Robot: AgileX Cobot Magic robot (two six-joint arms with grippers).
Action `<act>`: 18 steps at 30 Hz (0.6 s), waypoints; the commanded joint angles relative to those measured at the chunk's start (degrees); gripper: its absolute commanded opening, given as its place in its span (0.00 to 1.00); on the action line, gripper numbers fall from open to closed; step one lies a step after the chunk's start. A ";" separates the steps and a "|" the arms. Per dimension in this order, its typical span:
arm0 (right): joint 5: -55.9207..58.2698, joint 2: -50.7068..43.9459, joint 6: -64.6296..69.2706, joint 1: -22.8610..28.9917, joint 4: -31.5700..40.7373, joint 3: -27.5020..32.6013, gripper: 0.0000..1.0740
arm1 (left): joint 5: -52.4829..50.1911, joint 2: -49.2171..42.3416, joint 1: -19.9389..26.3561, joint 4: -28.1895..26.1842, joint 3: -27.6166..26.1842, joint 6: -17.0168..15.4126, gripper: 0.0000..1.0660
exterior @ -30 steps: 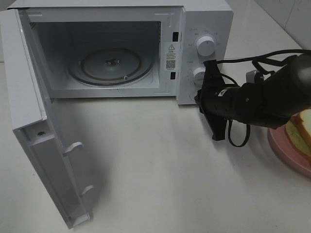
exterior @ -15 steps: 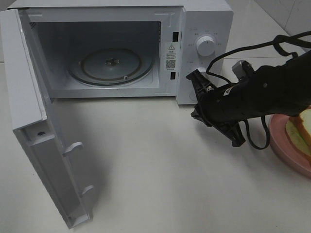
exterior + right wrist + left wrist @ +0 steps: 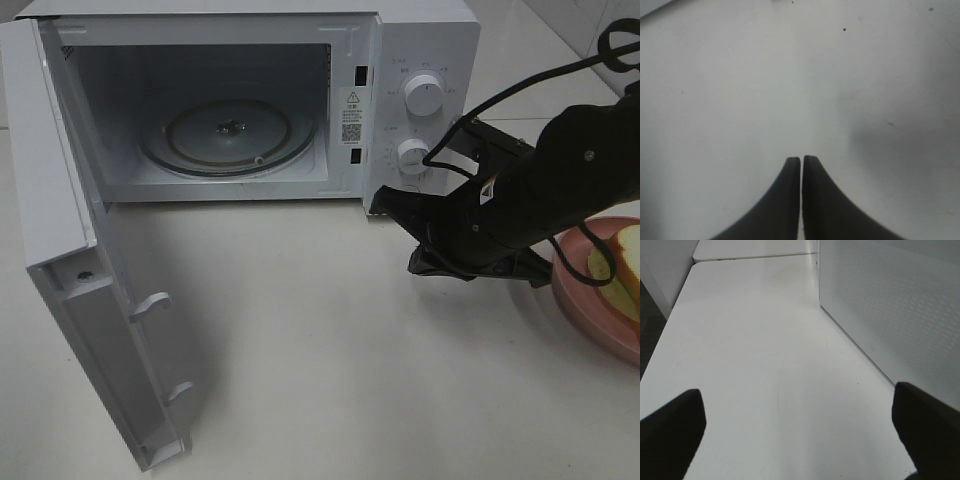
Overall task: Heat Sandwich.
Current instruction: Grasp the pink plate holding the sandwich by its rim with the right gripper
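Note:
The sandwich [image 3: 626, 262], white bread with a green filling, lies on a pink plate [image 3: 592, 312] at the right edge of the table, partly cut off by the frame. My right gripper [image 3: 386, 202] hangs over the table in front of the microwave's control panel [image 3: 425, 95], left of the plate and apart from it. In the right wrist view its fingers [image 3: 801, 167] are pressed together and hold nothing. My left gripper [image 3: 800, 435] is open and empty over bare table beside the microwave's side wall [image 3: 900, 315]. It does not show in the exterior high view.
The white microwave [image 3: 430, 30] stands at the back with its door [image 3: 70, 270] swung wide open to the left. The glass turntable [image 3: 230, 135] inside carries nothing. Two knobs [image 3: 422, 95] are on the panel. A black cable [image 3: 520, 90] loops above the right arm.
My right arm has turned its wrist: the gripper has rolled round and now points mostly down and a little left, toward the table. The sandwich, plate and door have not moved.

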 commanded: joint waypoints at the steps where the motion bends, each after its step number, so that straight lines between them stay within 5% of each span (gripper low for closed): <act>1: 3.72 -1.55 -1.49 -0.34 -4.93 -0.11 0.05 | -0.63 -1.49 0.00 0.00 0.29 -0.23 0.90; 18: 21.26 -6.99 -20.86 -3.44 -13.18 -1.72 0.16 | -0.63 -1.49 0.00 0.00 0.29 -0.23 0.90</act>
